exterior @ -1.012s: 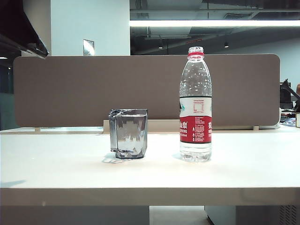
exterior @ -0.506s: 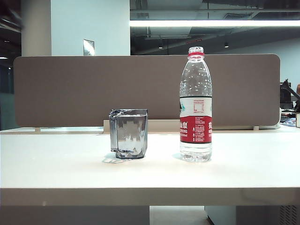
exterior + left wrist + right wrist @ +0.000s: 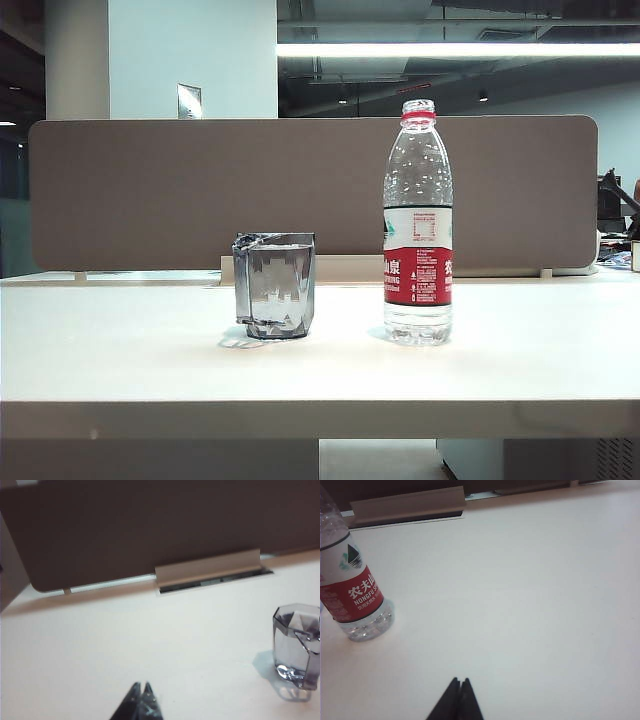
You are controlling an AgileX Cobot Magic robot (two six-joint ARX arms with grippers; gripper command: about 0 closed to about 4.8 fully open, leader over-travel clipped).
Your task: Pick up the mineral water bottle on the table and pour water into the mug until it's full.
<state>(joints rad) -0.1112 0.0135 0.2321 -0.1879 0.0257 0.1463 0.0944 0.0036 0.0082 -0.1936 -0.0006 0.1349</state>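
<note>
The mug (image 3: 274, 284), smoky grey and faceted, stands upright at the table's (image 3: 120, 350) middle left with clear water in it. To its right stands the mineral water bottle (image 3: 417, 225), uncapped, with a red-and-white label. Neither gripper shows in the exterior view. In the left wrist view my left gripper (image 3: 142, 685) is shut and empty above bare tabletop, well apart from the mug (image 3: 297, 645). In the right wrist view my right gripper (image 3: 459, 680) is shut and empty, well apart from the bottle (image 3: 351, 592), whose top alone is cut off.
A brown partition panel (image 3: 310, 190) closes the table's back, with a metal foot (image 3: 207, 572) behind the mug. The thick front edge (image 3: 320, 420) runs across the exterior view. Office clutter (image 3: 615, 240) sits far right behind the table.
A dark arm part at the upper left of the exterior view has gone out of frame. The mug and the bottle have stayed put.
</note>
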